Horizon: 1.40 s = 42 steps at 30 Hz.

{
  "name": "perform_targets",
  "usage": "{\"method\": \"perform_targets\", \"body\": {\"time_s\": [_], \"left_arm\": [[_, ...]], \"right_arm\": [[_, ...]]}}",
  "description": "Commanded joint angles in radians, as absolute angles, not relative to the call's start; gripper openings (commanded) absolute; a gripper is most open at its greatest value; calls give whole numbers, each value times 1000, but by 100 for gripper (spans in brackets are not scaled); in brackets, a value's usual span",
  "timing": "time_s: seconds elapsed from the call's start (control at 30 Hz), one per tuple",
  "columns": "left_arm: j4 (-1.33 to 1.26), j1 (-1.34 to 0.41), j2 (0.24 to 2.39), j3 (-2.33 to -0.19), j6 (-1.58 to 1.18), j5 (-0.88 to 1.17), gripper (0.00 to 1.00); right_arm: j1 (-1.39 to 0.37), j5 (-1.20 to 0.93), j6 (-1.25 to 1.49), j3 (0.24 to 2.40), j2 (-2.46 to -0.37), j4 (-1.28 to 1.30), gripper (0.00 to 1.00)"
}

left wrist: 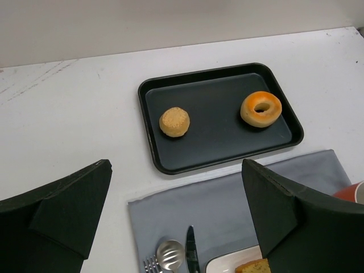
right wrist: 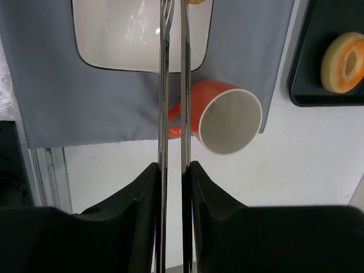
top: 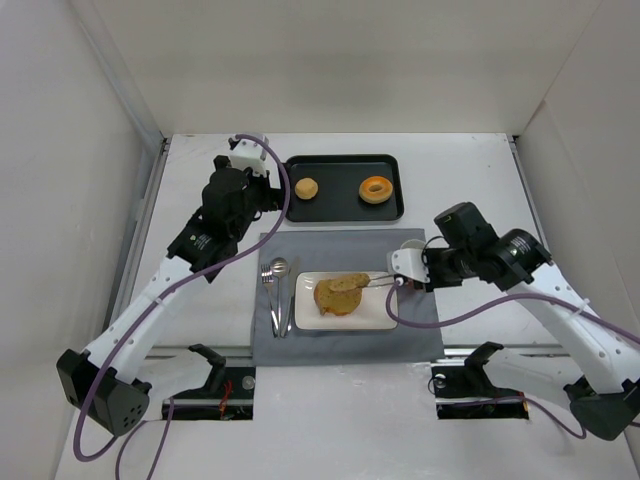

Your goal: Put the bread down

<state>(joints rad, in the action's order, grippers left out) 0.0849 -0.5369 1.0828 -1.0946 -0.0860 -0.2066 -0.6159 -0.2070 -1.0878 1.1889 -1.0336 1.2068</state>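
Note:
Two golden-brown slices of bread (top: 335,298) lie overlapping on a white rectangular plate (top: 310,318). My right gripper (top: 400,280) (right wrist: 173,168) is shut on a pair of metal tongs (right wrist: 172,85). The tongs' tips reach the upper slice (top: 352,283) at the plate's right half; the right wrist view shows only a sliver of bread (right wrist: 195,1) at their end. Whether the tips still pinch it I cannot tell. My left gripper (top: 268,190) (left wrist: 176,213) hangs open over the placemat's far left corner, holding nothing. A corner of bread (left wrist: 253,266) shows at its view's bottom edge.
A black tray (top: 340,160) at the back holds a small round bun (top: 306,187) and a glazed donut (top: 376,189). An orange mug (right wrist: 222,116) stands upright right of the plate. Fork, spoon and knife (top: 278,290) lie on the grey placemat (top: 420,335).

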Motion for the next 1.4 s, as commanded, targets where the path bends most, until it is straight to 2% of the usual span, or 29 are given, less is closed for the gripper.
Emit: {"method": "perform_targets", "body": {"time_s": [0.0,0.27,0.53,0.63,1.0,1.2,1.37], "left_arm": [[31,-537,1077,-1100,-77,-219,97],[31,-537,1077,-1100,-77,-229,97],[31,-537,1077,-1100,-77,-229,97],[31,-537,1077,-1100,-77,-229,97],[31,-537,1077,-1100,-77,-229,97],[31,-537,1077,-1100,-77,-229,97],[31,-537,1077,-1100,-77,-229,97]], "right_arm": [[-617,-259,-1149,1175,-1002,1218,19],[-626,-250,-1149,1129,-1012,1200,24],[-626,-241,-1140,1129,-1035,1200,46],[-626,-241,-1140,1138,-1035,1200,49],[-626,-222,-1131,1242,-996,1209,49],[-568,-212,-1112,1302,-965,1187,49],[-471,-146,-890,1290,-920,886,46]]}}
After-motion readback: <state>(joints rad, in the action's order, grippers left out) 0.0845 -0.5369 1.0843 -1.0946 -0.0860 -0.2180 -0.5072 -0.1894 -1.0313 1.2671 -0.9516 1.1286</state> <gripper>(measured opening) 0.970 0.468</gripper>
